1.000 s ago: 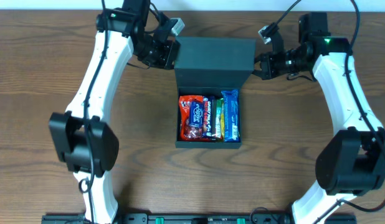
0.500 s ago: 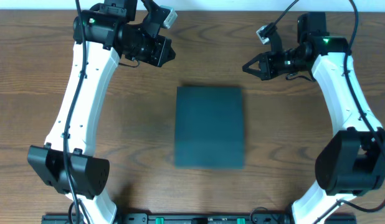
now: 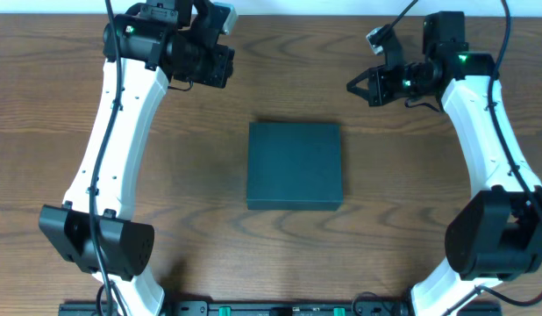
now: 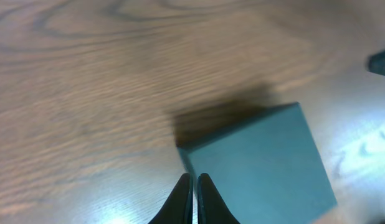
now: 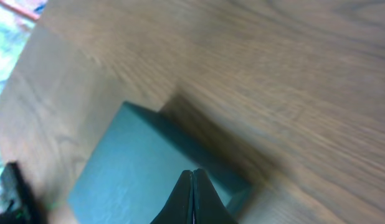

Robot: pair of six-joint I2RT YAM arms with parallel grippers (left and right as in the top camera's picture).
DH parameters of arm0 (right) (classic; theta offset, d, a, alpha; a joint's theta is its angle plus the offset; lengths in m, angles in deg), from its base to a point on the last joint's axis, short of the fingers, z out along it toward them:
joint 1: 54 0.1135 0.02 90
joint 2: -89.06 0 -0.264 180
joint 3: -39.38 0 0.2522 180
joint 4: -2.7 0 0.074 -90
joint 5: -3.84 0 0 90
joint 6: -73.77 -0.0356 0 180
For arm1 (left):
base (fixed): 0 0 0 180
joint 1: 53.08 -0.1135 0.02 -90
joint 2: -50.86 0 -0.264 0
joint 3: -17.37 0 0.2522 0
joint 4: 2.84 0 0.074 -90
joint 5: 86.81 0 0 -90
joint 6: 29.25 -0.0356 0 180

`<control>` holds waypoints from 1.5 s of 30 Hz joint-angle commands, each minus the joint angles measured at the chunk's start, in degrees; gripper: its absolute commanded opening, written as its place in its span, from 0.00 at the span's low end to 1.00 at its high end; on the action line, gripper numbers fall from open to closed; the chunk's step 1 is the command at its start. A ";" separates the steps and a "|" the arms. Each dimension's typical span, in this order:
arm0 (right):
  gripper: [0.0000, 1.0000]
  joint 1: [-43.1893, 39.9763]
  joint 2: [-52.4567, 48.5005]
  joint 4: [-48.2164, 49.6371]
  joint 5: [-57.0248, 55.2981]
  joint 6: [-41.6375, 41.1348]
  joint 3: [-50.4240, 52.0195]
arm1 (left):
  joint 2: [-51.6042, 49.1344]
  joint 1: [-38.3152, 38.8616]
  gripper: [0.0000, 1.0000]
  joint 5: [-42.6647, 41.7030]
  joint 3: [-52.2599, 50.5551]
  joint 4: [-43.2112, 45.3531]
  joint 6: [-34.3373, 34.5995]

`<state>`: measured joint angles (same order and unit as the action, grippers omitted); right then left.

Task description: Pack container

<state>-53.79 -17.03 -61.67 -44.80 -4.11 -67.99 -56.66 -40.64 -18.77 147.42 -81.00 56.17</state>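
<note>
L gripper point(image 4: 193, 180): my L jaws are pulled in, only a thin slit btwn the two dark fingers point(image 4: 180, 202); nothing in them.
R gripper point(image 5: 193, 175): jaws fully together, tips meeting in one point; holding nothing.
Container point(image 3: 295, 165): dark green-black box, approx square, flat on the wood. Sits btwn my two grippers and back toward my bases, apart from both, no touch.
Container vs L tips: in L wrist view its near corner shows just past my tips, body running off to the R side; soft shadow on the wood at its far side.
Container vs R tips: in R wrist view my tips overlap its top face, one corner pointing away from them; shadow along that far edge.
Lid: down flat, flush w/ the box, plain matte top.
Contents: hidden under the lid, can't tell.
Box edges: four straight sides, square w/ the table edges in overhead view.
Table point(image 3: 411, 202): brown wood grain, showing on all four sides of the box.
Room L: wide strip of wood btwn box and my L arm point(image 3: 113, 149).
Room R: similar strip btwn box and my R arm point(image 3: 490, 132).
Far table edge: runs just beyond both grippers in overhead view; in R wrist view the table's L edge cuts the top-L corner, blurred bright stuff past it.
Frame-edge bits: dark shape at R edge of L wrist view, another at lower L of R wrist view; too cropped to say what.
</note>
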 commanded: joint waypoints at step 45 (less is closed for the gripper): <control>0.99 -0.83 1.62 2.84 -5.60 -3.93 -1.25 | -1.46 -0.15 0.95 8.90 0.07 -6.97 9.94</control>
<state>-54.32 -17.00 -58.85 -50.22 -7.24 -68.03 -57.47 -40.64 -10.97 147.42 -86.77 65.48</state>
